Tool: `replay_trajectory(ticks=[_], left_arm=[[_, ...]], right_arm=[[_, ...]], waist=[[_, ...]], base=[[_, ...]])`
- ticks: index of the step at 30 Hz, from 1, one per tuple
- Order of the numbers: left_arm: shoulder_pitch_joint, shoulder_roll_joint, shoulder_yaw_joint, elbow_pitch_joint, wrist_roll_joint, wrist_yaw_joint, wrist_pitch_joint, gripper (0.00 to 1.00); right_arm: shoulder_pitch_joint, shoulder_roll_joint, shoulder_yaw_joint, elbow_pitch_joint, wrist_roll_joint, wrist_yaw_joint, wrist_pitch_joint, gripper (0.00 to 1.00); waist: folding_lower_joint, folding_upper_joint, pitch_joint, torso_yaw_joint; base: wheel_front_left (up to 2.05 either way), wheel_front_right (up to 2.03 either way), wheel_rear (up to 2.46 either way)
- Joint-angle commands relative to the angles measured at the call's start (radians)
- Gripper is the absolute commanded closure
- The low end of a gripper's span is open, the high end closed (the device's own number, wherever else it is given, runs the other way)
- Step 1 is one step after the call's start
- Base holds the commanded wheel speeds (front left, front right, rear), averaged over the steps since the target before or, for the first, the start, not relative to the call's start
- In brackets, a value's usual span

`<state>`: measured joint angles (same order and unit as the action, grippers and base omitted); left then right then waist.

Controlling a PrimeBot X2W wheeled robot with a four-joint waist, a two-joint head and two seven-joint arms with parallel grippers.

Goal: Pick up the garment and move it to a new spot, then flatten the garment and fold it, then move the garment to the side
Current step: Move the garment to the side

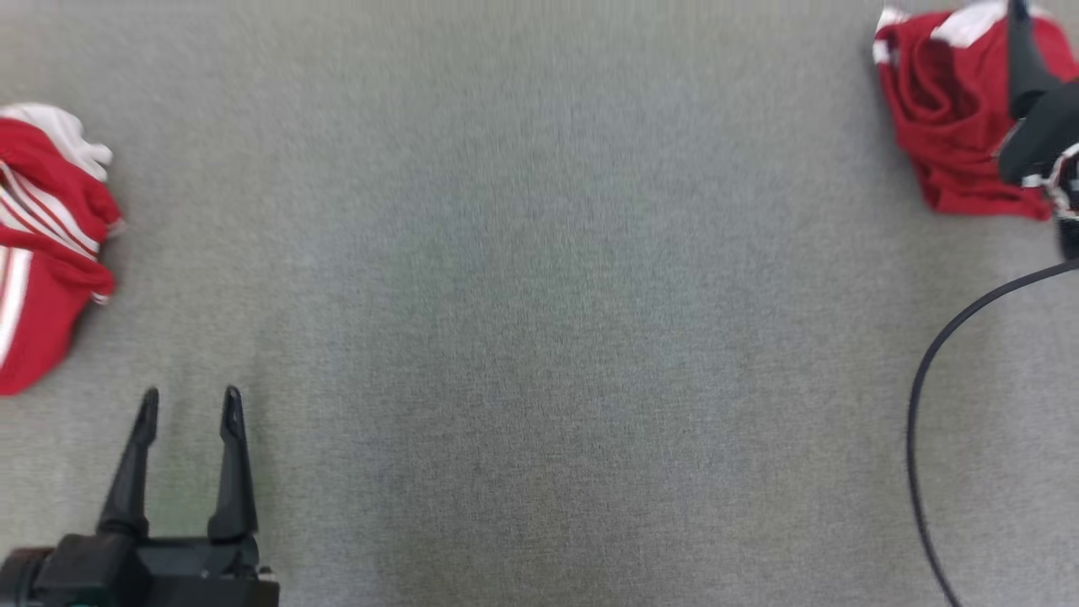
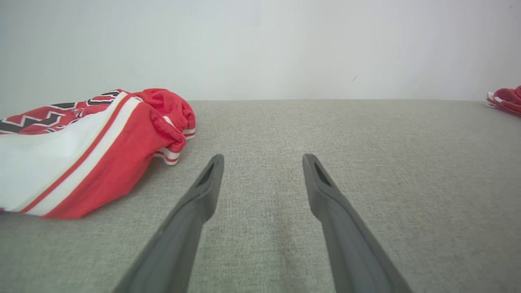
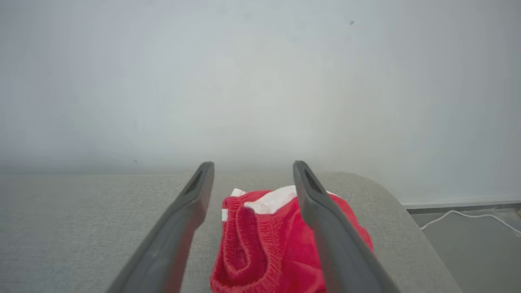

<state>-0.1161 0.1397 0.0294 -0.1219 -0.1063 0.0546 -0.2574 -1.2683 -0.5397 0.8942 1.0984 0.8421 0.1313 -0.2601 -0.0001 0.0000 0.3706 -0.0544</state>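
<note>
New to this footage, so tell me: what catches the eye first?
Two red splashes on the grey fabric surface: a striped red-and-white garment at its left edge and a crumpled red garment at the far right corner. The open right claw hangs over the crumpled one.

Centre of frame: bare grey tabletop [image 1: 539, 320], open from top edge to bottom edge.
Left edge: red-and-white striped garment [image 1: 42, 253], heaped, blocks the mid-left margin.
Upper right corner: crumpled red garment [image 1: 944, 110], right gripper [image 3: 251, 171] over it, jaws spread.
Right edge: black cable [image 1: 923, 405], arcs down the lower right.
Lower left: left gripper [image 1: 190, 405], jaws apart, near the striped heap, not touching.
</note>
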Motion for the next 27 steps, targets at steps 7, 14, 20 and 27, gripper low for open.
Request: replay_trajectory(ticks=[7,14,20,27], left_arm=[[0.041,-0.021,-0.011,0.054,-0.014,0.005,-0.008,0.00],[0.065,-0.034,-0.017,0.080,-0.017,0.006,-0.008,0.00],[0.080,-0.048,-0.037,0.099,-0.019,0.002,-0.008,0.00],[0.103,-0.062,-0.058,0.128,-0.021,-0.002,-0.008,0.00]], right_arm=[[0.165,0.052,-0.135,-0.140,-0.047,-0.001,-0.006,0.00],[0.350,0.133,-0.279,-0.244,-0.153,-0.001,-0.004,0.00],[0.505,0.197,-0.408,-0.358,-0.231,-0.001,-0.004,0.00],[0.704,0.255,-0.514,-0.502,-0.344,-0.001,-0.004,0.00]], waist=[[0.0001,0.0000,-0.143,0.013],[0.0001,0.0000,-0.226,0.014],[0.0001,0.0000,-0.281,0.024],[0.0001,0.0000,-0.344,0.035]], base=[[0.00,0.00,0.00],[0.00,0.00,0.00],[0.00,0.00,0.00],[0.00,0.00,0.00]])
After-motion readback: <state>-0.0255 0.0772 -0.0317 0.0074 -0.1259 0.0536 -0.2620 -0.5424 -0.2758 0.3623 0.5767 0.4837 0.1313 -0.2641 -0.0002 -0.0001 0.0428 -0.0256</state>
